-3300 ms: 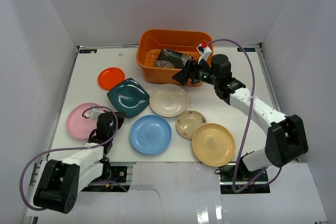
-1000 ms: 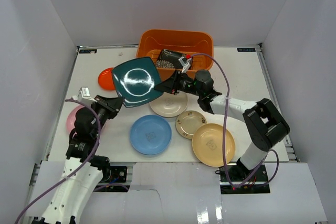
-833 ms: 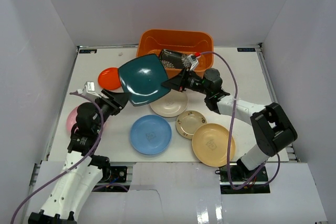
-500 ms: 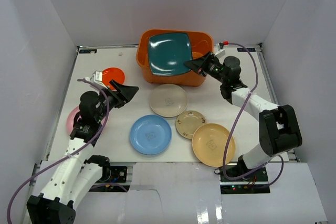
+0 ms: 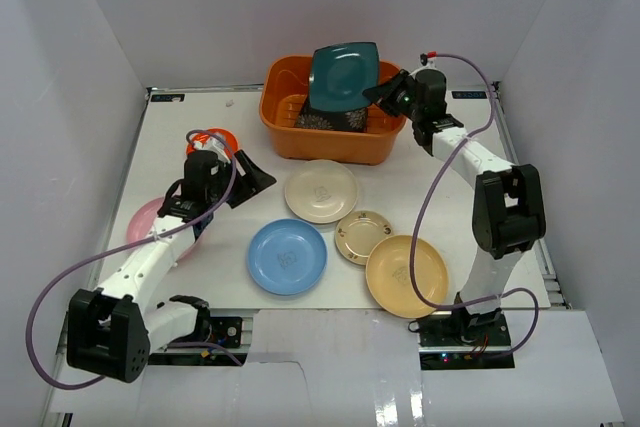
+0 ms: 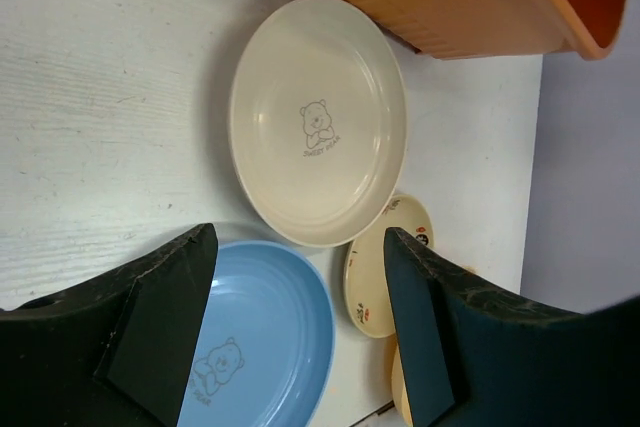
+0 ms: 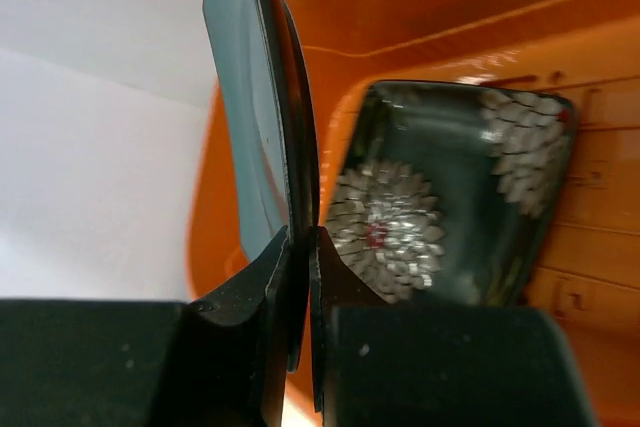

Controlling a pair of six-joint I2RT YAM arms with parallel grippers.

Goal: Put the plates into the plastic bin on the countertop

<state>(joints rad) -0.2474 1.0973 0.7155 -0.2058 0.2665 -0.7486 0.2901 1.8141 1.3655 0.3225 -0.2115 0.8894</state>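
While the right jaws are clamped on one edge of the square dark teal plate (image 5: 343,75), I see that plate tilted up on edge over the far side of the plastic bin (image 5: 300,142), which sits at 12 o'clock on the worktop (image 5: 450,177). The right wrist view shows the plate edge-on, pinched between both fingers. It also shows the black flower plate (image 7: 440,187) lying flat on the bin's floor. The top view gives the teal plate's broad face instead.

The right arm reaches from its base at 5 o'clock to 1 o'clock, wrist pointing toward 9 o'clock. The left jaws stand apart and empty at 9 o'clock, aimed toward 3 o'clock. The left wrist view frames the cream plate (image 6: 318,122) between its fingers, with the blue plate (image 6: 250,337) and the small beige patterned plate (image 6: 385,267) nearer. Only the top view shows the pink plate (image 5: 150,222) and the orange-red plate (image 5: 215,142) partly behind the left arm; the left wrist view also shows an edge of the tan-yellow plate (image 5: 406,275) at 5 o'clock.
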